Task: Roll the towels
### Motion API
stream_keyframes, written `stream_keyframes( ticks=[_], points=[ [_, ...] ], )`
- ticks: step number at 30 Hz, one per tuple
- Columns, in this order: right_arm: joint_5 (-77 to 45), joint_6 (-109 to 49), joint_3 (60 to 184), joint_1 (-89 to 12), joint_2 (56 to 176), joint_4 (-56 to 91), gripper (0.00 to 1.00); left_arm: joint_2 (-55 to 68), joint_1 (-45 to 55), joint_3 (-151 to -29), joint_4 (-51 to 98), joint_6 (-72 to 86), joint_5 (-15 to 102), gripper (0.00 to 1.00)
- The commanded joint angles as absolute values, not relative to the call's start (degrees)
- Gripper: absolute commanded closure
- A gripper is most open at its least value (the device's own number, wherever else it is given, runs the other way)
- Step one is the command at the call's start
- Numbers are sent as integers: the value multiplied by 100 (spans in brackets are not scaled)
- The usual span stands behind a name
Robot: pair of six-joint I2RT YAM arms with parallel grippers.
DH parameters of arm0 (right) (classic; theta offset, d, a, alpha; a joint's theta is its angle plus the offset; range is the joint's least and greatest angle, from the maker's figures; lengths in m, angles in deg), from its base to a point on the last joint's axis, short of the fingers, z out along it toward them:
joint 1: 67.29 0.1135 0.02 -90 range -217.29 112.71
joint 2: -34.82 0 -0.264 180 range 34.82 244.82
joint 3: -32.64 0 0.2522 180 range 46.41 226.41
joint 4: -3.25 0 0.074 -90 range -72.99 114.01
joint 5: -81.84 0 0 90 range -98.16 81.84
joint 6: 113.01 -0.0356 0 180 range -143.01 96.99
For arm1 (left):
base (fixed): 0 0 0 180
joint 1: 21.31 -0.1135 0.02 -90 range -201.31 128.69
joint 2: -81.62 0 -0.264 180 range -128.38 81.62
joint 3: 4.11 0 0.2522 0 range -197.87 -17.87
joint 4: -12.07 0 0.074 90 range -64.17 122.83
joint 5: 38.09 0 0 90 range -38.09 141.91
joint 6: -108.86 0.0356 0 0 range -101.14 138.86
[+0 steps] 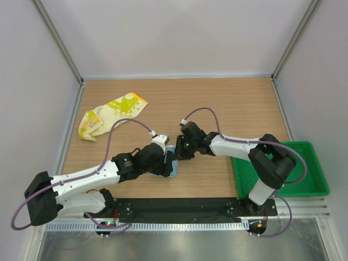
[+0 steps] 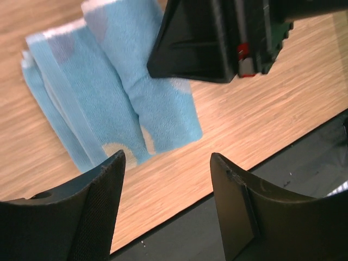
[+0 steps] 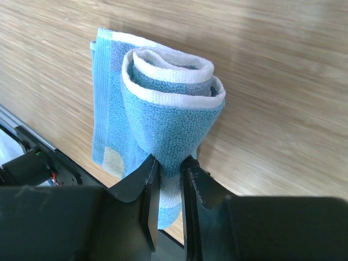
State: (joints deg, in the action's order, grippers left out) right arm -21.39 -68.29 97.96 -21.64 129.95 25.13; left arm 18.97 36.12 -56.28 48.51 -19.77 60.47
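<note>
Blue towel (image 3: 168, 109): light blue terry with pale round dots and a white hem band; one part is curled into a loose oval roll, the white edge showing as a spiral at its open end; the rest lies beside the roll in flat folded layers
Blue towel, place: on the worktop (image 1: 228, 103) near its near edge, between the two pincers; in the left wrist view (image 2: 109, 98) the roll and the flat layers lie side by side on the wood, close to the dark strip along the edge
Yellow towel (image 1: 111, 114): pale yellow with lime-green patches and an orange corner; crumpled and unrolled; it lies at the far left of the worktop, well apart from both pincers
Right pincer (image 3: 169, 168): clenched on the blue towel; its two fingers pinch the lower end of the roll between them, with the cloth bulging above the tips; seen from above (image 1: 182, 149) it sits just right of the towel
Left pincer (image 2: 167, 163): released; its fingers stand wide apart with only bare wood between them, just beside the towel's near end and not touching it; seen from above (image 1: 163, 160) it sits over the towel's left side
Green tray (image 1: 280, 194): plastic; at the right near corner of the worktop, partly behind the right arm
Writing: a small red and white part shows on the right pincer's body in the left wrist view; too small to read
</note>
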Motion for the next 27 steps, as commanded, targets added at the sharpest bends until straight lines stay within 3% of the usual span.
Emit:
stream_keyframes(
  ticks=[1,12,27],
  points=[
    [-1809,-6669,10168,-2045,12939,3282,81,1642,3950,-6057,5176,-1805,7141,35],
    [-1738,-6889,10433,-1878,13115,3581,81,419,4881,-6743,5158,-1919,8257,36],
    [-1940,-7232,10468,-1869,13212,3590,81,-618,5260,-6709,5000,-2516,8373,41]
  ],
)
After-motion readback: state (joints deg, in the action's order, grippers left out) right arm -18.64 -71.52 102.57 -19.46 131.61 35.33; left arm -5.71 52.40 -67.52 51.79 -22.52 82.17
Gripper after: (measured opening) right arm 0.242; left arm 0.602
